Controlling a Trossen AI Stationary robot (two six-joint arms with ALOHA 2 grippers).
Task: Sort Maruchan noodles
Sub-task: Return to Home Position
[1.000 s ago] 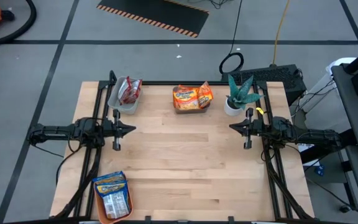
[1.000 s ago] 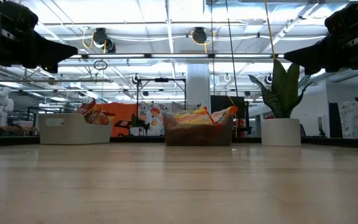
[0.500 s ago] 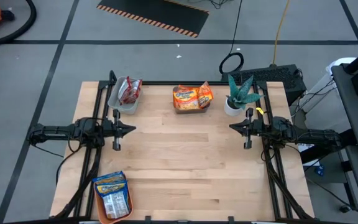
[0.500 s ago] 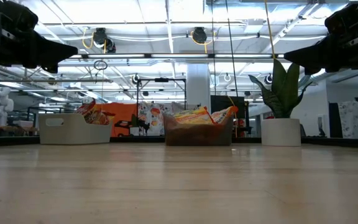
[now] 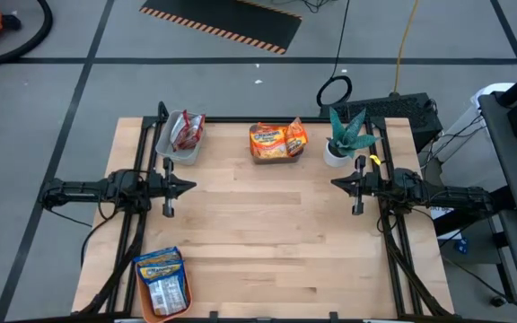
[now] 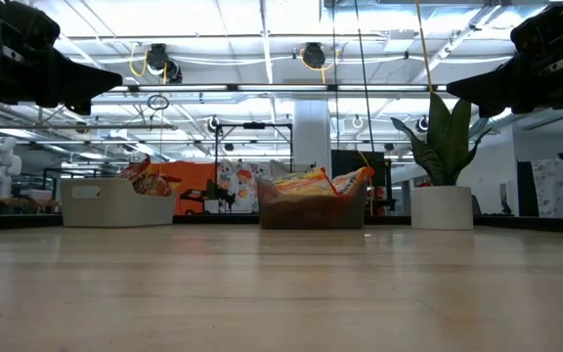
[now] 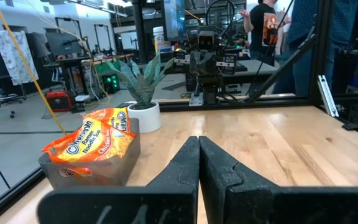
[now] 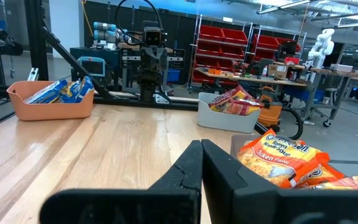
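Presently, the left gripper [image 5: 189, 187] hangs above the left edge of the table [image 5: 267, 233], fingers pressed together and holding nothing. In the high view's lower left corner, the orange bin [image 8: 48, 109] contains the blue-and-yellow packets [image 5: 162, 274]. Along the far edge, the pale bin [image 6: 115, 207] holds the red packets [image 5: 187, 133]. The dark bin [image 6: 311, 213], at centre, holds the orange packets [image 5: 276, 139], which project above its rim. The potted plant [image 5: 346, 133] stands just right of it. The right gripper [image 5: 335, 183] hangs above the right edge, fingers likewise pressed together and empty.
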